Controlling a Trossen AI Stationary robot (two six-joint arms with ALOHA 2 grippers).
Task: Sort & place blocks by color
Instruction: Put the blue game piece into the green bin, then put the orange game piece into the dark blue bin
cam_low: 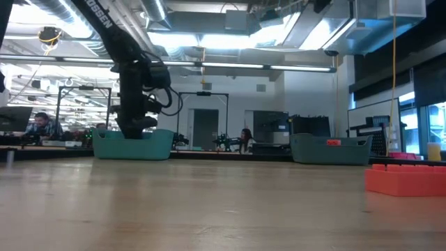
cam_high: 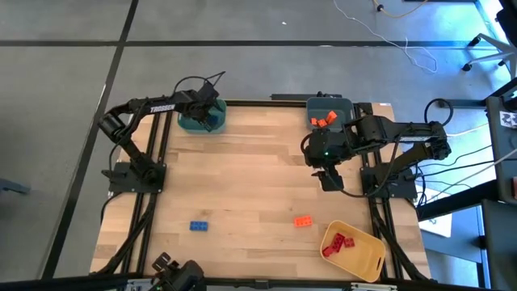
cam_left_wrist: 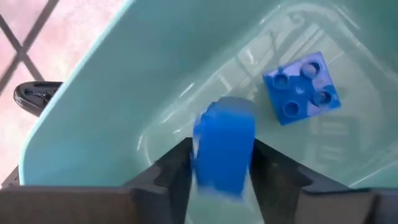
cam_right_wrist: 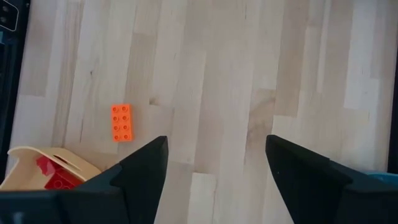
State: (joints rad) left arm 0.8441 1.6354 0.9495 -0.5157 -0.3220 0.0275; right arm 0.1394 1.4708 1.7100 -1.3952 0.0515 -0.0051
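My left pincer [cam_left_wrist: 221, 180] hangs over the teal plastic bin [cam_high: 196, 122] at the far left corner of the pale wooden table [cam_high: 242, 178], its two dark fingers [cam_left_wrist: 177, 168] reaching down inside the bin's walls. Between them sits a blurred blue plastic brick [cam_left_wrist: 224, 149]; the fingers stand just beside its sides, and I cannot tell whether they press it or have let go. Deeper in the same bin, flat on the floor with its four studs up, lies a square blue studded brick [cam_left_wrist: 302, 88], apart from the one between my fingers.

My right pincer [cam_right_wrist: 214, 168] hovers over bare table on the far side from the teal bin, spread wide with nothing in it. Near it, at the table's far edge, stands the grey-blue plastic bin [cam_high: 329, 109] with small orange bricks [cam_high: 324, 120] inside. An oblong orange studded brick [cam_high: 303, 221] lies on the wood toward the near edge, just beside the tilted yellow plastic bin [cam_high: 355, 250], which holds red bricks [cam_high: 338, 243]. An oblong blue brick [cam_high: 199, 225] lies on the wood, well away from the teal bin, toward the near edge
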